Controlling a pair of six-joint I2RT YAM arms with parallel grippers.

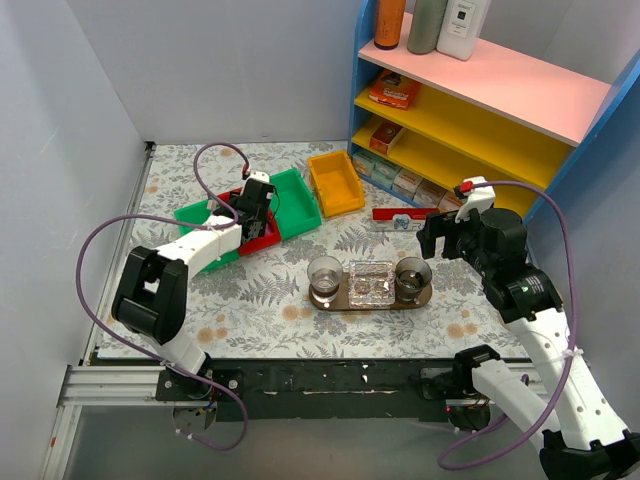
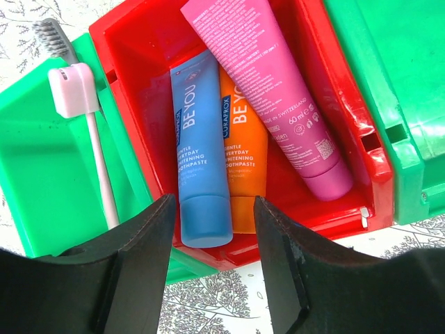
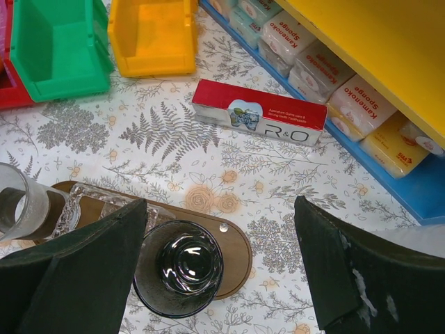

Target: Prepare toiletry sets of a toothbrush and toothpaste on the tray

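Three toothpaste tubes lie in a red bin: a blue one, an orange one and a magenta-pink one. A toothbrush with a white cap on its neck lies in the green bin beside it. My left gripper hovers open over the near rim of the red bin, just short of the blue tube's cap, holding nothing. The oval brown tray carries two cups and a clear glass dish. My right gripper hangs open above the tray's right end.
A dark glass cup stands on the tray's right end, a clear cup on its left. A red toothpaste box lies by the shelf. A second green bin and a yellow bin stand behind.
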